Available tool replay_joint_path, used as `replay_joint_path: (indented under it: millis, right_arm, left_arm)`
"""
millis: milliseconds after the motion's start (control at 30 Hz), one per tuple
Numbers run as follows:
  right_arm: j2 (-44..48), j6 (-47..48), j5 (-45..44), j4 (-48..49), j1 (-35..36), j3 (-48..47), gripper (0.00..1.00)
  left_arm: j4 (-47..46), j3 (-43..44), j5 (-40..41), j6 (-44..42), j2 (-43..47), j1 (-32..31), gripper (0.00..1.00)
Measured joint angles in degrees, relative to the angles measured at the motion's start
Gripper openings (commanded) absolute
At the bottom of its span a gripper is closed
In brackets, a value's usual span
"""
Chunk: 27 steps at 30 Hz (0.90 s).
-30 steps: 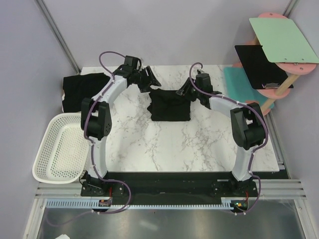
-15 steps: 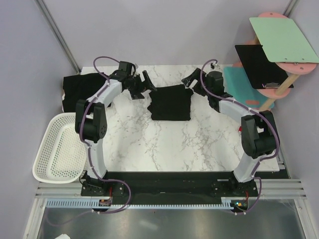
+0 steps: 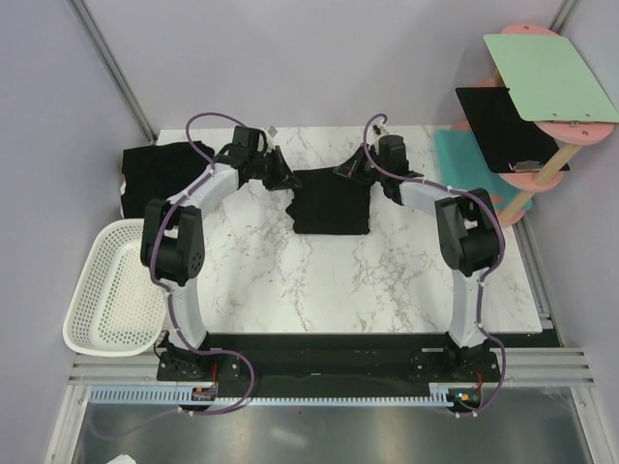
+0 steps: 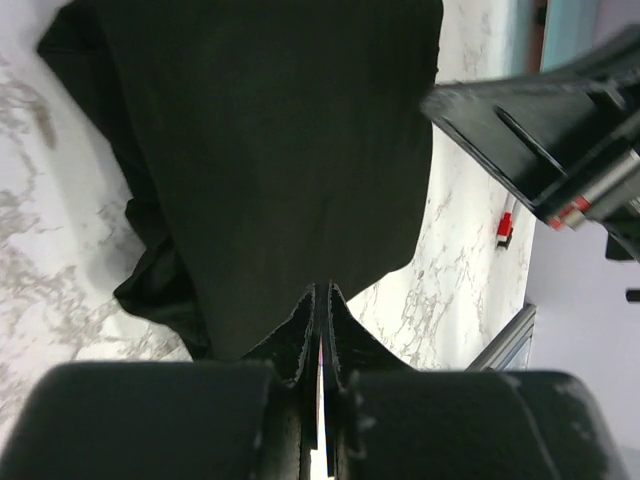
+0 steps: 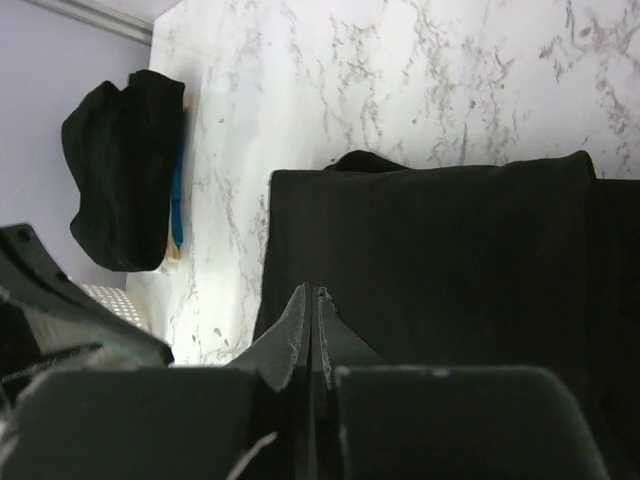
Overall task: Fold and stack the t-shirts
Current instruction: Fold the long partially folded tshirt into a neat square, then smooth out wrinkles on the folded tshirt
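Observation:
A folded black t-shirt (image 3: 331,205) lies on the marble table (image 3: 387,280) at mid-back. My left gripper (image 3: 286,179) is at its far left corner and my right gripper (image 3: 340,172) at its far edge. In the left wrist view the left gripper (image 4: 321,287) is shut, tips above the edge of the t-shirt (image 4: 280,150). The right gripper (image 5: 316,290) is shut too, tips above the t-shirt (image 5: 450,260); the cloth edge under them is hidden. A second black t-shirt (image 3: 160,174) lies bunched at the table's back left corner, showing a bit of blue (image 5: 176,220).
A white mesh basket (image 3: 116,290) stands off the table's left edge. At the back right a stand holds a teal mat (image 3: 464,164), a flat black panel (image 3: 498,126) and a green board (image 3: 546,77). The right arm (image 4: 540,130) crosses the left wrist view.
Both grippers stood open beside the folded t-shirt half a second ago. They have moved inward over its far edge and shut.

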<state>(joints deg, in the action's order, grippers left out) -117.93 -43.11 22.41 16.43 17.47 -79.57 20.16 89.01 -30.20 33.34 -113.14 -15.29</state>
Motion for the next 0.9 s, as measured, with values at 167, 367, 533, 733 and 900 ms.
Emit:
replay_joint_path:
  millis: [167, 367, 533, 733, 900]
  right_arm:
    - [-8.02, -1.11, 0.87, -2.58, -0.13, -6.34, 0.0]
    - [-11.28, -1.9, -0.87, -5.11, -1.03, -8.0, 0.0]
    - [-12.15, -1.88, -1.44, -4.74, -1.97, -7.37, 0.01]
    - [-8.83, -1.27, -1.99, -3.08, -2.32, -3.45, 0.33]
    - [-3.85, 0.5, -3.23, -4.52, -2.75, -4.02, 0.45]
  left_arm:
    - [-1.29, 0.0, -1.92, 0.07, -4.26, -1.88, 0.02]
    - [-1.27, -0.74, -3.08, 0.07, -7.26, -2.95, 0.02]
    - [-1.46, -1.36, -3.04, 0.04, -7.26, -2.78, 0.02]
    - [-1.57, -1.36, -1.16, 0.02, -7.19, -2.75, 0.13]
    - [1.66, 1.84, 1.99, -0.04, -7.5, -1.62, 0.35]
